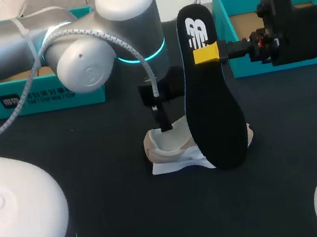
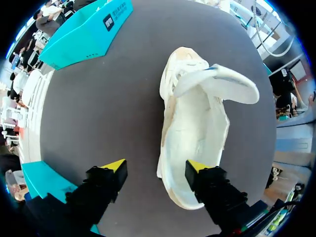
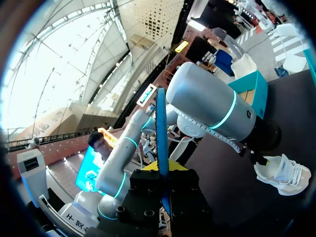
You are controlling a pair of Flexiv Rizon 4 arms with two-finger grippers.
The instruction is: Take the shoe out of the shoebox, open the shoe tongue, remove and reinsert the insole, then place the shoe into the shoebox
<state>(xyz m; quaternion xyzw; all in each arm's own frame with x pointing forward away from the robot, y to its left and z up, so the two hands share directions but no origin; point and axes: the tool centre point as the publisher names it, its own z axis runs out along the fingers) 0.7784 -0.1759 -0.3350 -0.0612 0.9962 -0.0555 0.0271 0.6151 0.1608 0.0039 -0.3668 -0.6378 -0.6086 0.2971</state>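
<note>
Right claw point(image 1: 207, 53): clamped on the black insole point(image 1: 212, 110), upright, well above the shoe point(image 2: 192, 133). Left claw point(image 2: 156, 166): spread wide, over the shoe's heel end. Shoe: on the bench point(image 1: 94, 164), tongue folded out, apart from the teal shoebox point(image 1: 223, 25) behind it.

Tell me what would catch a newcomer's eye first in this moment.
The black insole stands out most: it hangs upright over the middle of the table, pinched near its top by the right tool. Well below it the white shoe lies on the dark tabletop with its tongue folded open. The left tool is open above one end of the shoe.
</note>
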